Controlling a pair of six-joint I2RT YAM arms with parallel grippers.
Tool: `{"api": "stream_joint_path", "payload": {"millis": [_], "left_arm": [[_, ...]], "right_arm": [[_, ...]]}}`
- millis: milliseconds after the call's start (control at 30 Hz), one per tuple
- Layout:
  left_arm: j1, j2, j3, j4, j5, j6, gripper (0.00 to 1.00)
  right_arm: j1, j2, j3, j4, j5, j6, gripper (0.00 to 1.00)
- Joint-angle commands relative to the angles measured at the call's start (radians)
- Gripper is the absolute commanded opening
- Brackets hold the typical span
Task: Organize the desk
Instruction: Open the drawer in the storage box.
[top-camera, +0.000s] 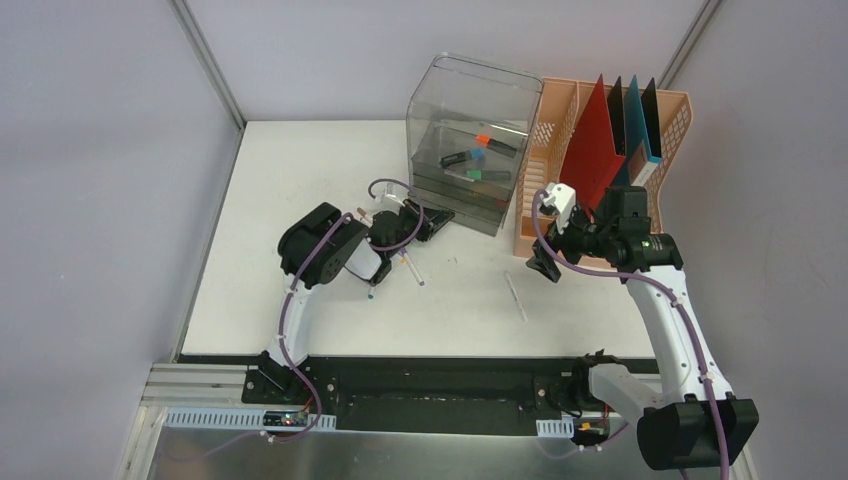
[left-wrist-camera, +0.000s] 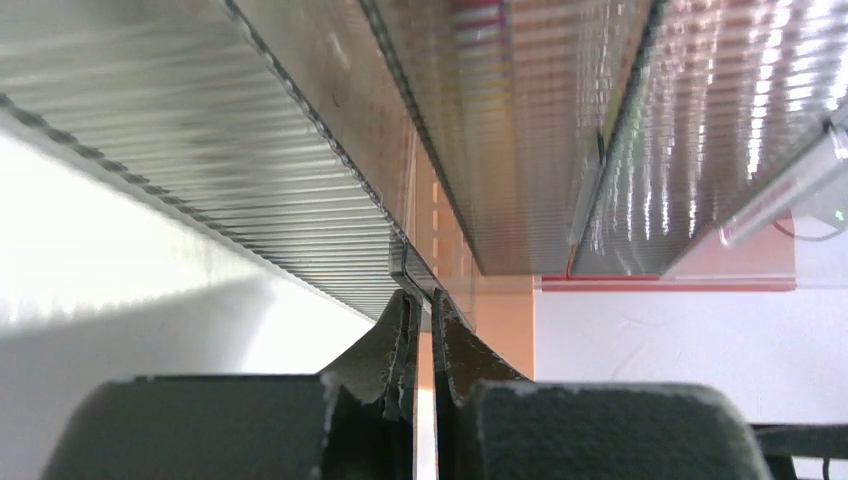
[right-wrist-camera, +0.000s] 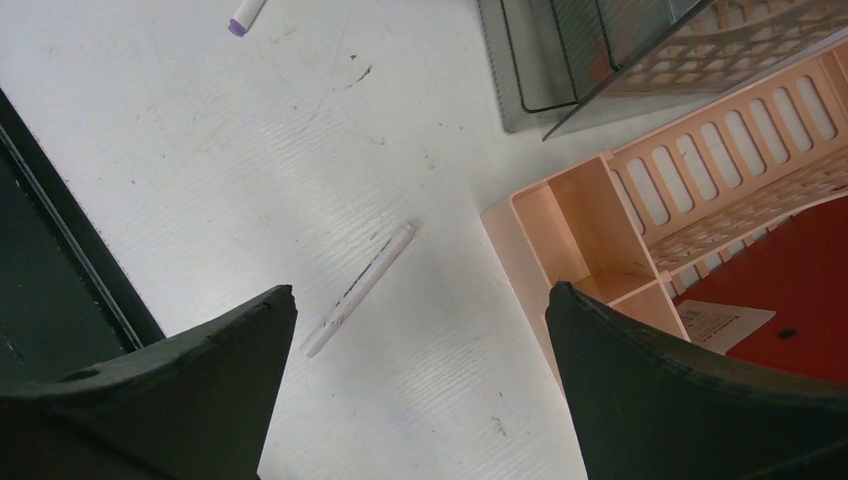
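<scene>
Top external view: the white surface (top-camera: 290, 190) fills the middle, with the arm bases along its near rail. A clear drawer box (top-camera: 470, 110) stands at the far side with markers (top-camera: 472, 160) inside, and a peach rack (top-camera: 552, 130) touching its right side holds a red folder (top-camera: 592, 150). The left jaws are at the box's lower front edge. In the left wrist view they are pressed almost together at a dark lip of the box, and I cannot tell if they pinch it. Two markers lie by the left arm (top-camera: 320, 245), one purple-tipped (top-camera: 412, 270) and one green-tipped (top-camera: 371, 293). The right jaws are spread wide and hold nothing, hanging above a white pen (right-wrist-camera: 360, 290) that lies on the surface just beside the rack's near corner
</scene>
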Motion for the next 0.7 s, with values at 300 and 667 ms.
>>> {"api": "stream_joint_path", "payload": {"millis": [300,667], "left_arm": [[0.015,-0.138,-0.292,0.076,0.02,0.105,0.11],[0.015,-0.317,-0.39,-0.005,0.059,0.222,0.49]], "right_arm": [[-0.004,0.017,0.001,0.0,-0.038,-0.027,0.99],[-0.005,0.031,-0.003,-0.002,-0.035,-0.034,0.99]]}}
